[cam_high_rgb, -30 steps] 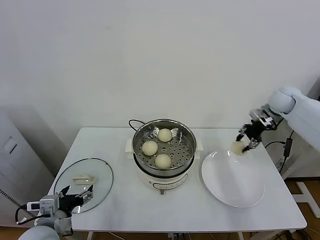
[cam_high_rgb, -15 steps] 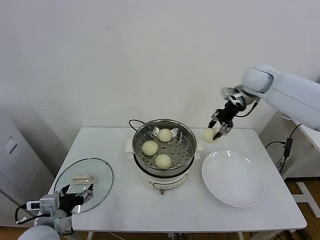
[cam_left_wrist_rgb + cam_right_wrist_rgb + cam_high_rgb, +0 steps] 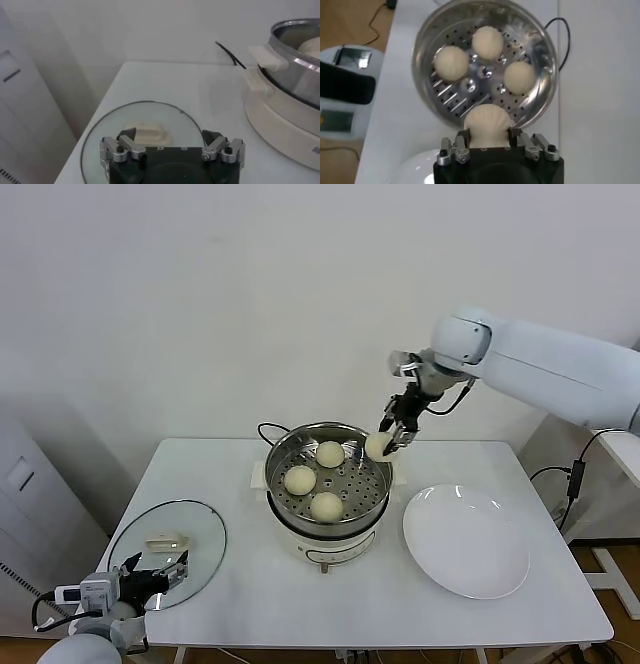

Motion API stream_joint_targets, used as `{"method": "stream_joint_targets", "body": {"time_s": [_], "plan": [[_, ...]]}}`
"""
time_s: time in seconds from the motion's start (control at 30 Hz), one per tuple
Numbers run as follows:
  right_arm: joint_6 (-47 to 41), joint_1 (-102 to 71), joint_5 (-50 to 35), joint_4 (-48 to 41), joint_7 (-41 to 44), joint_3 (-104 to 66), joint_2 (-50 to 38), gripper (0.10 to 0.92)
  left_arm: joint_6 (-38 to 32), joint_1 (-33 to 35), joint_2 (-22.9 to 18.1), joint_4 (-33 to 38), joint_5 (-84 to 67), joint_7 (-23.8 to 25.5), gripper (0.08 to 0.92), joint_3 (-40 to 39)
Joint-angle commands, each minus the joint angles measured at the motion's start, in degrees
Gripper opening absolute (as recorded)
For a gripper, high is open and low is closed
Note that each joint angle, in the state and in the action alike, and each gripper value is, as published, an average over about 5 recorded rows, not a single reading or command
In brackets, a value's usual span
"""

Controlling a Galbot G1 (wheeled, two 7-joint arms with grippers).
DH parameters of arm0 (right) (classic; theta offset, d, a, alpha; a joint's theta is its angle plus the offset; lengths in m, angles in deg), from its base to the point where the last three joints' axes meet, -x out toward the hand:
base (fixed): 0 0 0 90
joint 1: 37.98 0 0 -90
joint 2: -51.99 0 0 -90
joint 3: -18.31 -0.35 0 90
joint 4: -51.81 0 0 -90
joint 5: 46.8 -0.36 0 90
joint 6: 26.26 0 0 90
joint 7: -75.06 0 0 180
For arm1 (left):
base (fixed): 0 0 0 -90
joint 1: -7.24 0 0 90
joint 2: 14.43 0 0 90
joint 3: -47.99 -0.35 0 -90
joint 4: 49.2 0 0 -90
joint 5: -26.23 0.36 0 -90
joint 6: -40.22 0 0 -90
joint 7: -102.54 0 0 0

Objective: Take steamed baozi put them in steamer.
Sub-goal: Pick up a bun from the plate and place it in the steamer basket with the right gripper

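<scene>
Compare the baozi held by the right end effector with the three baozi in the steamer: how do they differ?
The held baozi is clamped in the right end effector in the air over the steamer rim; the three baozi rest on the perforated tray. It shows pleated ridges in the right wrist view; theirs look fainter or cannot be seen. All four are round and cream-white.

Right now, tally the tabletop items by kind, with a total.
Baozi: 4, three in the steamer, one held by the right gripper above its rim
Steamer: 1
Glass lid: 1
White plate: 1
Total: 7
</scene>
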Motion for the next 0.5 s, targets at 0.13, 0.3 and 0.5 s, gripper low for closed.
{"method": "stream_joint_targets", "body": {"time_s": [0.13,0.3,0.5], "plan": [[-6.2,-6.5,-1.9,-0.5,-7.5,-0.7,3.6,0.492,0.0,0.1,-0.2,0.1,0.0,0.0,0.823,0.0],[-6.7,-8.5,-1.0,-1.1,-8.6,-1.4,3.9,0.492,-0.1,0.1,-0.3,0.2,0.0,0.1,0.823,0.0],[-6.8,-10.8,0.1,-1.6,-10.1,-2.8,3.8,0.492,-0.1,0.0,-0.4,0.1,0.0,0.1,0.823,0.0]]}}
